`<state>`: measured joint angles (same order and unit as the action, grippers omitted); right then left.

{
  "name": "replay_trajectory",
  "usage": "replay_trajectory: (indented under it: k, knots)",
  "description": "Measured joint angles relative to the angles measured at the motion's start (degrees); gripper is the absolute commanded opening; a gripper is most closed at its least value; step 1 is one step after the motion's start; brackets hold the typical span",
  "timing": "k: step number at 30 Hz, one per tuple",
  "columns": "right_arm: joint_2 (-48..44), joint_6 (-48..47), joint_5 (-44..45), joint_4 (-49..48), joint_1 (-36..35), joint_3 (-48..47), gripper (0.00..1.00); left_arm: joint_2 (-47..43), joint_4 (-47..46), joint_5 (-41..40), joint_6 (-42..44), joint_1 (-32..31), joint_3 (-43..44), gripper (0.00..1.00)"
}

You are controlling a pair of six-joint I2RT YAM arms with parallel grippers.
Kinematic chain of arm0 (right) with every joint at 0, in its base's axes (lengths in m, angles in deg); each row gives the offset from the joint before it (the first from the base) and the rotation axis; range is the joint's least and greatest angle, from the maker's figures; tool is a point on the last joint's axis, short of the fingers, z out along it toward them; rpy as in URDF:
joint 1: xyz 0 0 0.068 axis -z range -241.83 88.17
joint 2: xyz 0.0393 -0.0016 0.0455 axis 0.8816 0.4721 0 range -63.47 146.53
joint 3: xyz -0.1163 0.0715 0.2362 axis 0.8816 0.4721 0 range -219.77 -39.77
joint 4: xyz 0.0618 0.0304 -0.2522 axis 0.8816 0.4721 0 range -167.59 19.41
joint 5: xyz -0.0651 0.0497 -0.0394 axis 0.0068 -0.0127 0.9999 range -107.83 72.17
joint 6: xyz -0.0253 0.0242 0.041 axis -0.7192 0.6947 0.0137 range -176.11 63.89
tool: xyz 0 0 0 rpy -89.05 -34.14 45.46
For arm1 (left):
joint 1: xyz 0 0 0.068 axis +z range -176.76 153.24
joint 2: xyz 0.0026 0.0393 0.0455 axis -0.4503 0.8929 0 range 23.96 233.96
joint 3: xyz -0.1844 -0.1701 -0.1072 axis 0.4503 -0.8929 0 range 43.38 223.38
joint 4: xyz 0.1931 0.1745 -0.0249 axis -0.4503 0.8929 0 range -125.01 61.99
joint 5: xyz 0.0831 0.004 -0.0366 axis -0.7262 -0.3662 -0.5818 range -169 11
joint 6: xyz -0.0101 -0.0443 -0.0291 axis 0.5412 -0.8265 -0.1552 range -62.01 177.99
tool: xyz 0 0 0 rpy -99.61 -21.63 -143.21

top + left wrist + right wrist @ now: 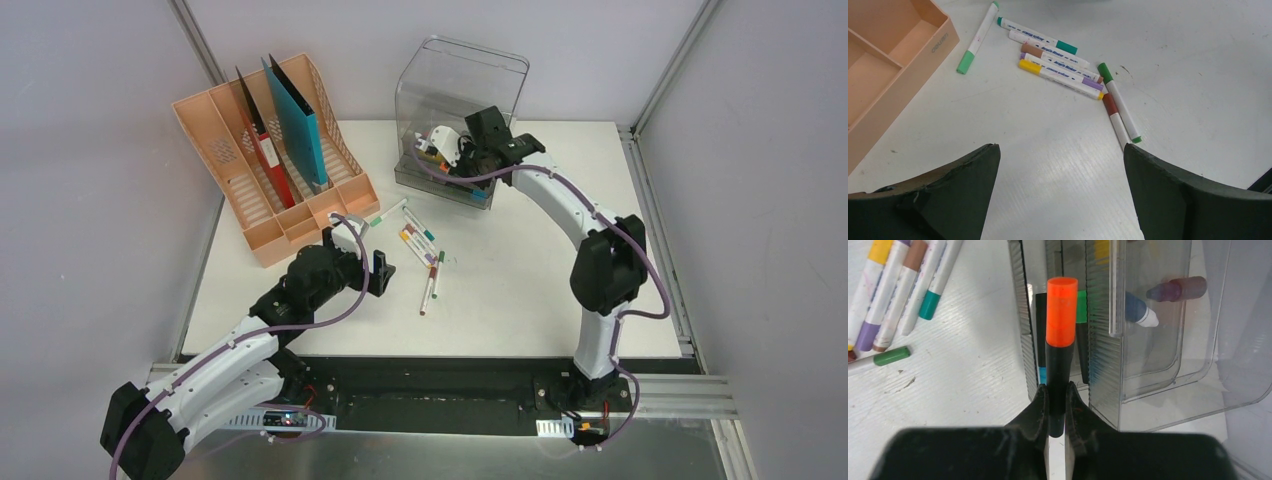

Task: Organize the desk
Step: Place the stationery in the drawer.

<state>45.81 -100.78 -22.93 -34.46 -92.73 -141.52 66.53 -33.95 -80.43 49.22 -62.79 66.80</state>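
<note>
The desk point(520, 300) fills the middle of the top view, lying flat with its long axis running nine to three o'clock and its black rail at six. The clear drawer box point(465, 90) stands at twelve and the peach file rack point(225, 150) at ten. The left gripper point(1060, 150) hangs wide open and empty, with loose markers point(1063, 70) at its twelve. The right gripper point(1057, 390) pinches an orange-capped marker point(1061, 315), cap toward the box. The cap could catch the drawer's ribbed front wall and twist out of the grip.

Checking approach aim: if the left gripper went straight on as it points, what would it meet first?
Likely the loose markers on the desk, straight ahead of the open left gripper; depth is unclear, so bare desk might come first.
</note>
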Motion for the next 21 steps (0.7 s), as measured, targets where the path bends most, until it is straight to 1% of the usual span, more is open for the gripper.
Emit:
replay_trajectory:
  k: [1,5,9,11,14,17,21]
  knots:
    - [0.5,0.1,0.4,-0.2,0.0,-0.2,0.06,0.0,0.0,0.0,0.0,0.0,0.0,0.97]
    - [2.3,0.5,1.9,-1.4,0.0,-0.9,0.20,-0.2,0.0,0.0,0.0,0.0,-0.1,0.97]
    - [3.4,1.3,3.1,-2.3,0.0,-1.2,0.41,-0.3,0.0,0.0,0.0,0.0,-0.3,0.97]
    - [3.6,1.8,3.4,-2.5,0.0,-1.3,0.47,-0.3,0.0,0.0,0.0,0.0,-0.4,0.97]
    - [3.7,2.9,3.1,-2.6,0.0,-1.6,0.52,-0.3,0.1,0.0,0.0,0.0,-0.5,0.97]
    - [3.7,4.3,1.6,-2.5,0.0,-1.6,0.53,-0.3,0.1,0.0,0.0,0.0,-0.5,0.97]
    - [3.6,6.8,-3.0,-1.5,-0.1,-1.6,0.54,-0.2,0.1,0.0,-0.1,0.0,-0.5,0.97]
